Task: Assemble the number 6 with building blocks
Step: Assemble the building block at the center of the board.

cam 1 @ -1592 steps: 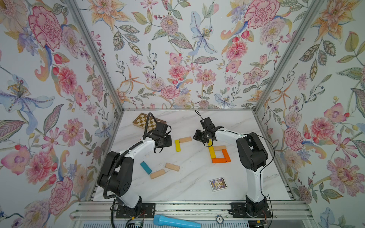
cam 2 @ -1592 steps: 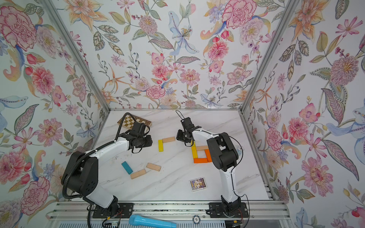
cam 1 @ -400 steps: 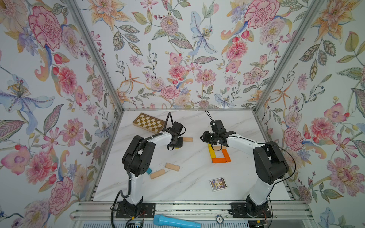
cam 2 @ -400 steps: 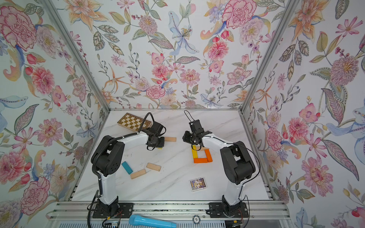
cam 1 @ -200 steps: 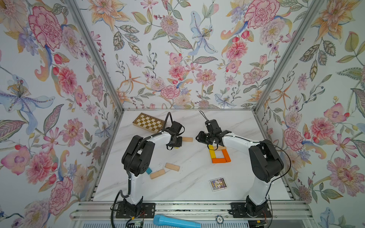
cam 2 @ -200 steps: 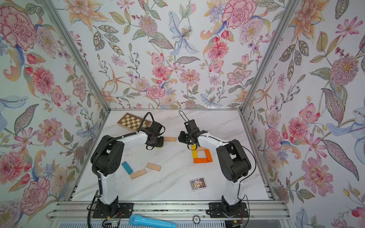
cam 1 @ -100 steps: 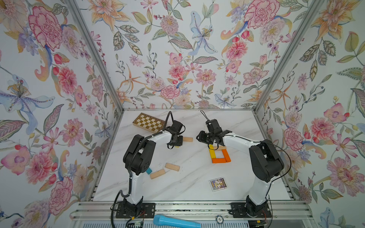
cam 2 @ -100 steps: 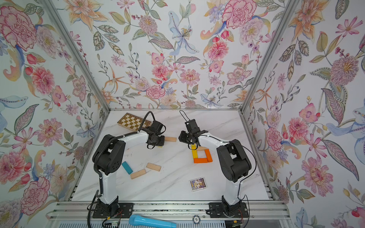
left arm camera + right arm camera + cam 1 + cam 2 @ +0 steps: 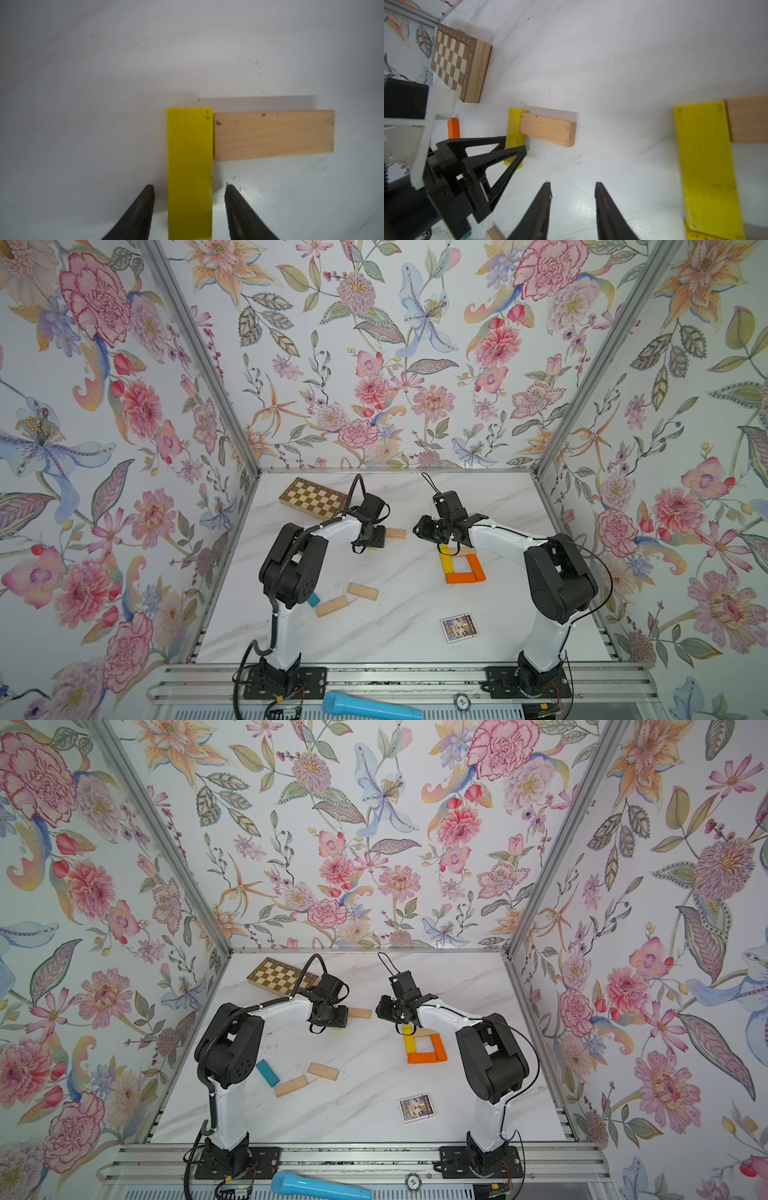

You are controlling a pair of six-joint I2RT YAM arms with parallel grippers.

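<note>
Planks (image 9: 189,166), flat rectangular wood, smooth-faced

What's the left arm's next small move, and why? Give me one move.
Probably lift the left jaws straight up off the yellow block. They stand open on either side of it with gaps, and it lies flat, butted squarely against the beige block; any sideways motion could knock that joint.

A brown-and-cream chessboard (image 9: 313,498) lies at the far left of the marble tabletop (image 9: 395,639). A small picture card (image 9: 458,627) lies near the front. A blue tube (image 9: 370,709) rests by the front rail (image 9: 415,675). Flowery walls (image 9: 374,364) stand around.
</note>
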